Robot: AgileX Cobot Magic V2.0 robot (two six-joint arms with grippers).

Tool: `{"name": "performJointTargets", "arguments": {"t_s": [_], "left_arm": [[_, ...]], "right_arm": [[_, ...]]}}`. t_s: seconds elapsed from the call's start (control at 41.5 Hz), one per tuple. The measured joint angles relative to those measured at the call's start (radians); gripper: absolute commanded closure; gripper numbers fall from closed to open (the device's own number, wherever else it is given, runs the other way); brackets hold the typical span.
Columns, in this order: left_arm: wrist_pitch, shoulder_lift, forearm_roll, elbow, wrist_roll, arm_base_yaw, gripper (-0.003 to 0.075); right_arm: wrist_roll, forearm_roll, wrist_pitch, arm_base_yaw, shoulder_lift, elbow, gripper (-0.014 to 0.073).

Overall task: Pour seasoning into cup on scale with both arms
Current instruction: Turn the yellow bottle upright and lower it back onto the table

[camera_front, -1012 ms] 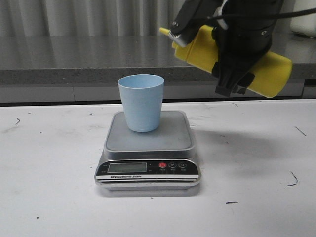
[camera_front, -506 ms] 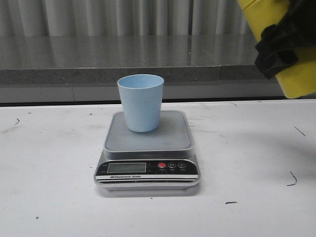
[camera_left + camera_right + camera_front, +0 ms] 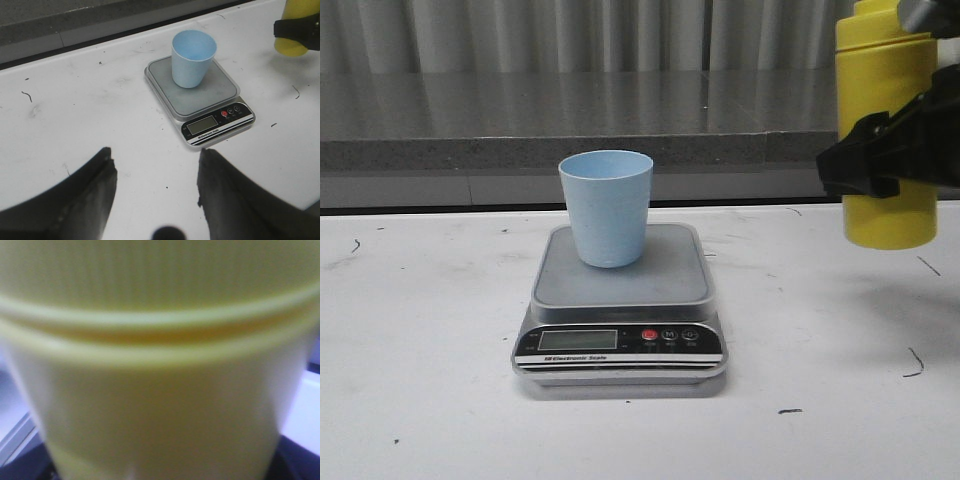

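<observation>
The light blue cup [image 3: 606, 205] stands upright on the steel platform of the silver-grey scale [image 3: 620, 300] at the table's middle. To the right, my right gripper [image 3: 880, 165] is shut on the yellow seasoning bottle [image 3: 885, 100], which hangs upright above the table, its top cut off by the picture's edge. The right wrist view is filled by the blurred bottle [image 3: 160, 390]. My left gripper [image 3: 155, 165] is open over bare table, well short of the scale [image 3: 200, 97] and cup [image 3: 193, 57]. The seasoning bottle [image 3: 295, 42] shows in that view's far corner.
The white table [image 3: 440, 330] carries a few dark scuff marks. A grey stone ledge [image 3: 470, 130] runs along its back edge, with a pleated curtain behind it.
The bottle went from tilted, nozzle near the cup, to upright, and my right gripper carried it to the right, away from the cup. Cup and scale stayed put.
</observation>
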Motion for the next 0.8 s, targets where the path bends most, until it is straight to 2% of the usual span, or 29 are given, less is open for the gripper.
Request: {"name": "performJointTargets", "arguments": {"t_s": [0.289, 0.795], "left_arm": [[0.0, 0.0, 0.0, 0.0, 0.0, 0.0, 0.0351], [0.0, 0.0, 0.0, 0.0, 0.0, 0.0, 0.0351]], "right_arm": [[-0.104, 0.041, -0.2, 0.0, 0.192, -0.039, 0.0211], [-0.14, 0.145, -0.334, 0.0, 0.396, -0.135, 0.0193]]}}
